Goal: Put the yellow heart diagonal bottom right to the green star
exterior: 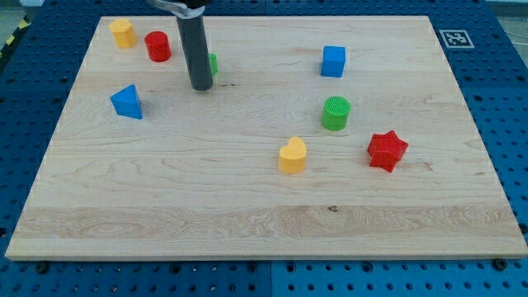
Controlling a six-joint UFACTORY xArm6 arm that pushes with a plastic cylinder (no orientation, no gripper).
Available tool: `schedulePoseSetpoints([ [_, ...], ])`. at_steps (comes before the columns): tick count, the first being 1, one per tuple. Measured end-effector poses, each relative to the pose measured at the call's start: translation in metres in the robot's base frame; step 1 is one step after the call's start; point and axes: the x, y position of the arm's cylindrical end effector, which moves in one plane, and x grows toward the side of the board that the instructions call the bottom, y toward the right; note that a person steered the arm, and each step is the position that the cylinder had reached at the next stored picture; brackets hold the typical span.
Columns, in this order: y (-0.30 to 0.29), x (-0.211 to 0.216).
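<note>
The yellow heart [292,155] lies near the board's middle, toward the view's bottom right. A green block, presumably the green star [213,63], sits at the upper left, mostly hidden behind my rod; only its right edge shows. My tip [200,87] rests on the board right next to that green block, on its lower left side. The heart is far from the tip, down and to the view's right.
A yellow block [122,32] and a red cylinder [157,46] sit at the top left. A blue triangle [127,101] lies at the left. A blue cube [333,61], a green cylinder [336,113] and a red star [387,150] are at the right.
</note>
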Motion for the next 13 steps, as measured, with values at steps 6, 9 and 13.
schedulePoseSetpoints([
  [6, 0.105, 0.100],
  [9, 0.089, 0.208],
  [13, 0.143, 0.163],
])
